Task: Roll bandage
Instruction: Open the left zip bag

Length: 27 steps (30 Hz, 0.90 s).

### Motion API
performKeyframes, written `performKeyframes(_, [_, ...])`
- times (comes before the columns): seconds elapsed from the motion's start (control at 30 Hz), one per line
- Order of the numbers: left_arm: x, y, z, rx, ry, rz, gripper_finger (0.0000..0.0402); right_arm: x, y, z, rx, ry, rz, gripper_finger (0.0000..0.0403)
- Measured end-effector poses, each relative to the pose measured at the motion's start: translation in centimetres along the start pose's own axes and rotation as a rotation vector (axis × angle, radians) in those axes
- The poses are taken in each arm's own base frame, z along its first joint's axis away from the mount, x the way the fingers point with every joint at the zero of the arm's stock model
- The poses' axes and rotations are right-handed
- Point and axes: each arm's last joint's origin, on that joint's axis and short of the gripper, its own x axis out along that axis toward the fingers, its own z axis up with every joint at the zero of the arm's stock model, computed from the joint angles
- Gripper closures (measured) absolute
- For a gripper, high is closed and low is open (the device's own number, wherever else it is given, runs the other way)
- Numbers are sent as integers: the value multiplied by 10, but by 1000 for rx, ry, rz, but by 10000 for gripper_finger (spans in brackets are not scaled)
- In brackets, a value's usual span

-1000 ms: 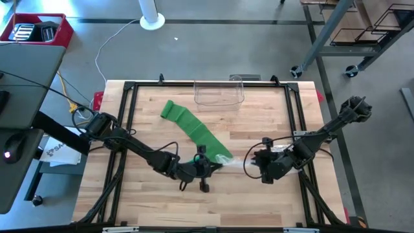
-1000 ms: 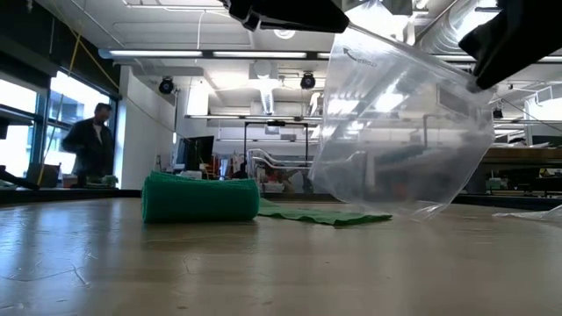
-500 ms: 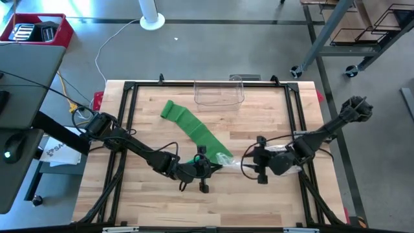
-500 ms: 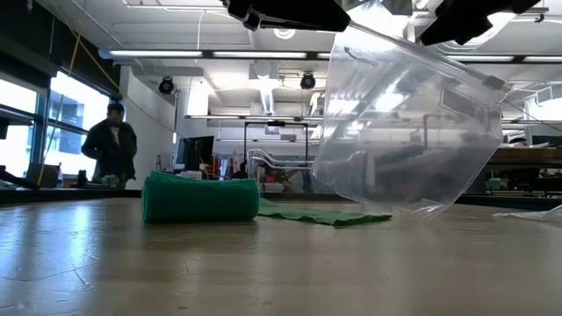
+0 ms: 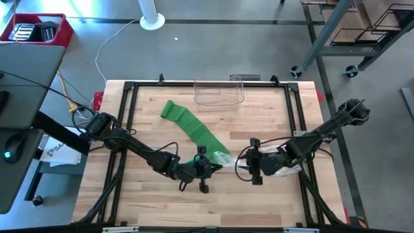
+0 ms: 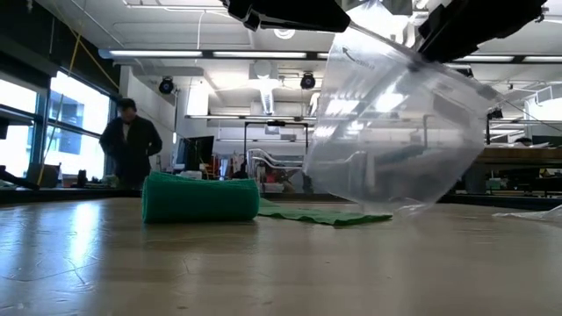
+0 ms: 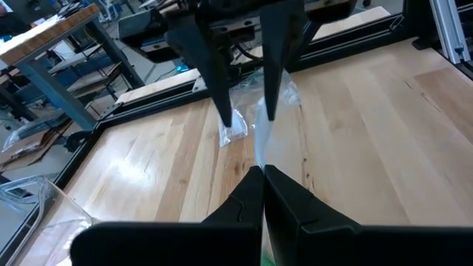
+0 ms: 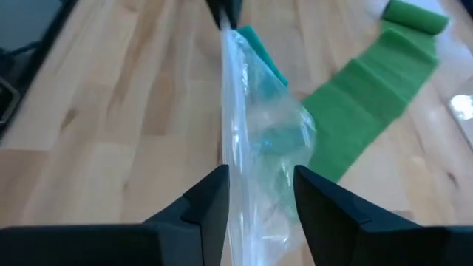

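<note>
From above, the green bandage lies unrolled in a slanted strip across the middle of the wooden counter, its rolled end toward the far left and its other end reaching down toward the counter's centre. A clear plastic bag sits at that nearer end, between the two arms. The left gripper is at the bag's left end with its fingers clenched on the plastic. The right gripper is just beside the bag's right end, fingers spread apart. A clear container stands at the middle of the far edge.

At counter height, the bag hangs lifted and tilted, its lower edge near the counter surface. The bandage roll rests on the counter with its loose strip trailing behind the bag. A person stands in the room beyond.

From the left wrist, the left fingers are pinched together on the bag's edge, and the right arm's fingers stand apart on either side of the plastic.

From the right wrist, the right fingers straddle the bag's rim with a gap, released; the bandage lies beyond.
</note>
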Motion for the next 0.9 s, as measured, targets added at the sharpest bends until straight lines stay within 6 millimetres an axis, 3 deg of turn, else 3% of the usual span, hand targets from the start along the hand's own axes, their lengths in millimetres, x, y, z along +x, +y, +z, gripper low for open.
performKeyframes(0.47, [0,0,0,0,0,0,401,-4,-1,13,-65,-51,-98,261])
performKeyframes(0.9, [0,0,0,-1,0,0,401,-5,3,12,-97,-35,-15,261])
